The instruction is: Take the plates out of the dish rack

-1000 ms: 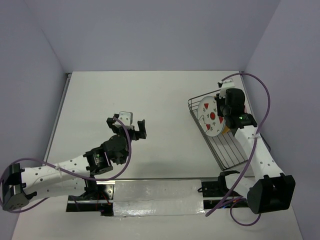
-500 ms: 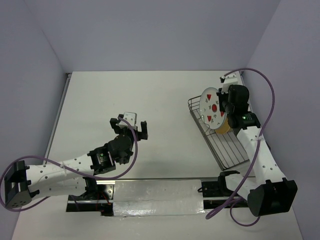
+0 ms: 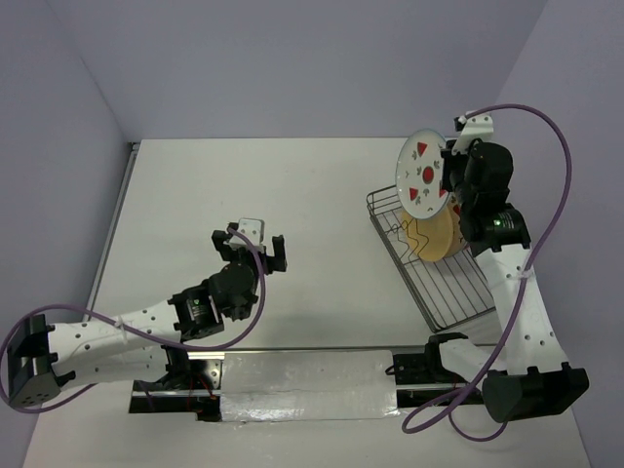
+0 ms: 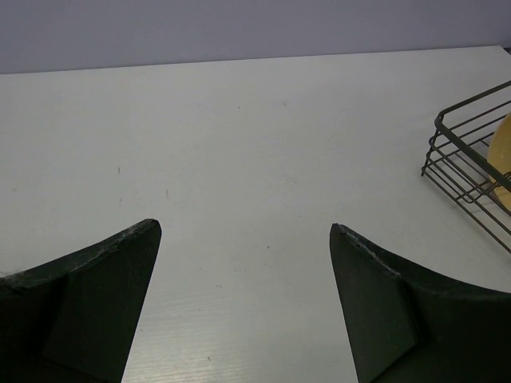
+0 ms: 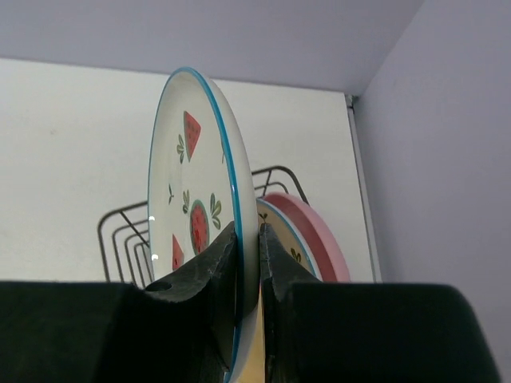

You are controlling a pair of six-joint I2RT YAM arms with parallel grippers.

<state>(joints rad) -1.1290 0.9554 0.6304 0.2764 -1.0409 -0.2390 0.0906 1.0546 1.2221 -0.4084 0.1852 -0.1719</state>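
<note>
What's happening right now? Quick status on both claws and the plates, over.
Right gripper shut on watermelon plate, held upright above dish rack. Left gripper open, empty. Yellow plate, pink plate in rack. Nothing blocking.

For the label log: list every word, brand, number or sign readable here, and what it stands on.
None can be read in any view.
The white plate in the right hand shows only red fruit pictures and leaves, no lettering.
The rack and pink plate look unmarked.

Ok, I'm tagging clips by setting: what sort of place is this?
Probably a lab test cell: white table boxed in by plain lavender walls, with a wire dish rack and two bolted-on robot arms.
</note>
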